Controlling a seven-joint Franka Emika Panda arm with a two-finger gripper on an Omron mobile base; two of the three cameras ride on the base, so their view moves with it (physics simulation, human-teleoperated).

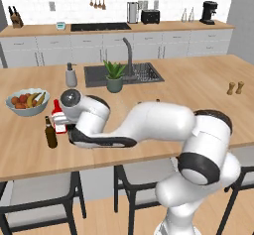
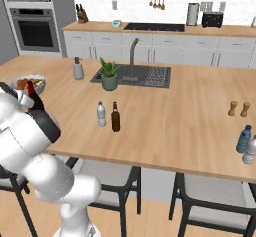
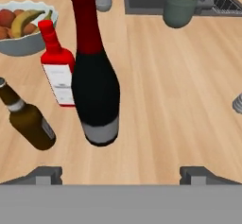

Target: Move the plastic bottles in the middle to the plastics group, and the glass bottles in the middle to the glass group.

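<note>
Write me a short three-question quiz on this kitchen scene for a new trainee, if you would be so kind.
1. True or false: the gripper is shut on the wine bottle.
2. What stands right beside the water bottle in the middle of the counter? A) a mug B) the small brown beer bottle C) a kettle
3. Fill in: the wine bottle's neck is coloured ____.

Key: 1 false, the fingers stand wide apart, clear of the bottle; 2 B; 3 red.
</note>
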